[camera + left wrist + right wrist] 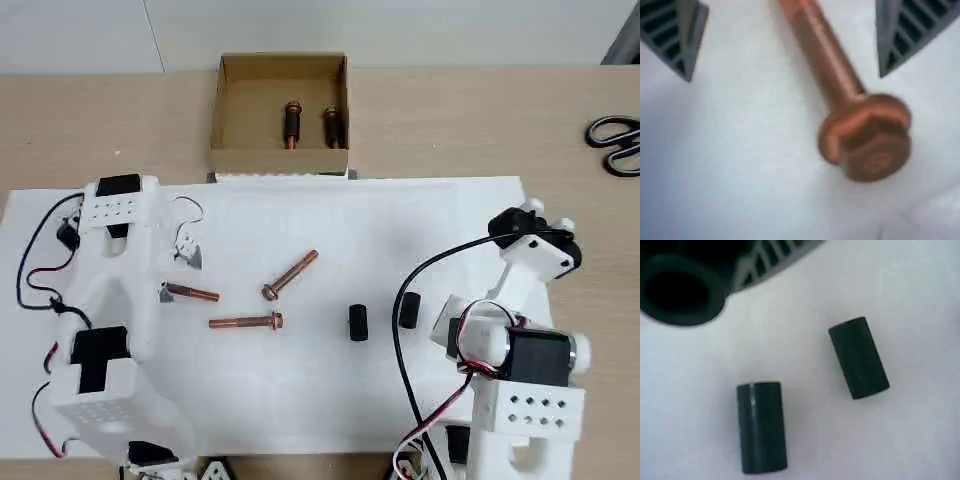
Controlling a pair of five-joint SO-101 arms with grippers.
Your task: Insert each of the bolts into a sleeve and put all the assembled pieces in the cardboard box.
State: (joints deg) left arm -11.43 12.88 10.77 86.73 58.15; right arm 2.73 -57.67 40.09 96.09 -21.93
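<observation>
Toward the counter's left edge, the left jaws stand wide around a copper bolt [195,293]; two more bolts [245,322] lie near the centre. Right jaws hold a black sleeve [712,300] beside two loose sleeves [358,322].

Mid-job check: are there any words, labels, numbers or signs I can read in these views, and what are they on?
No readable text in any view.
On the bolt head, close up in the left wrist view: any marking is too blurred to read.
On the cardboard box, the sleeves and the scissors: no print visible.
</observation>
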